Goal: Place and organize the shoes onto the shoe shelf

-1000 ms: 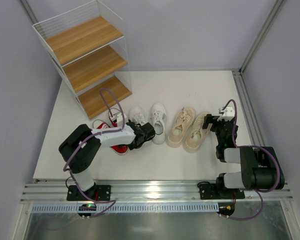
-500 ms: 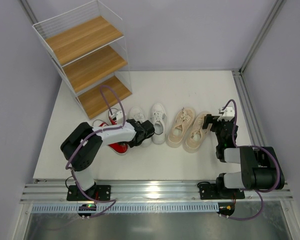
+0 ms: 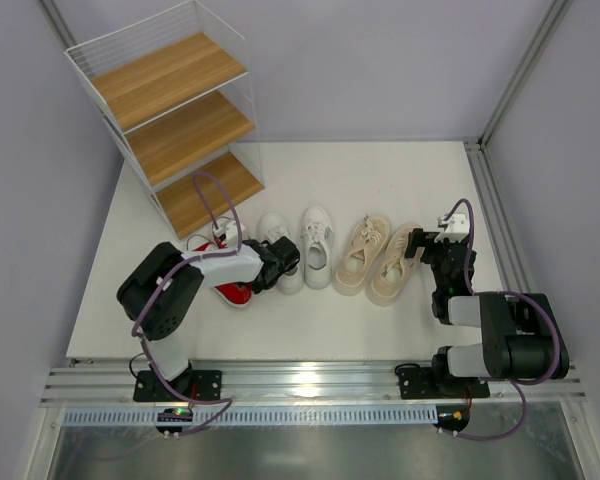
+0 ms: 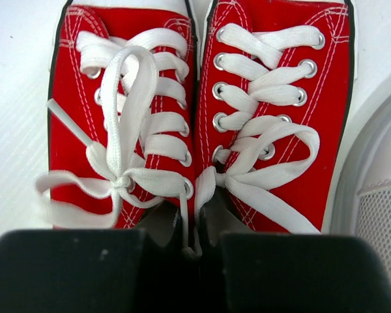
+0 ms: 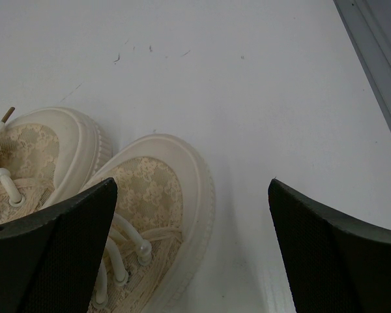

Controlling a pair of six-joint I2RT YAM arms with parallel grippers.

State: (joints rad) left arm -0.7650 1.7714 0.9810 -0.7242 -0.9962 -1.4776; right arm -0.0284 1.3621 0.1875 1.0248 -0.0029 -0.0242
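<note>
Shelf point(image 3: 175, 125): three wooden boards in a white wire frame, standing on the table point(image 3: 380, 180).

Shoes: all six stand on the table in one row leading away from the shelf, toes pointing away from the arm bases.
- Red pair point(image 4: 329, 124): nearest the shelf, just off its bottom board. The two shoes are side by side and touching, with their white laces tied.
- White pair point(image 3: 317, 245): next along from the shelf, just beside the red pair.
- Beige pair point(image 3: 360, 255): farthest from the shelf, beside the white pair.

Left gripper point(image 4: 199, 238): down at the heel end of the red pair, on the side away from the shelf. Its fingers point(image 4: 85, 267) are drawn nearly together and pinch the adjoining inner sides of both red shoes. A loose lace end hangs in the narrow gap.

Right gripper point(image 5: 192, 189): at the end of the row farthest from the shelf, over the outer beige shoe. Its fingers stand wide apart and hold nothing.
</note>
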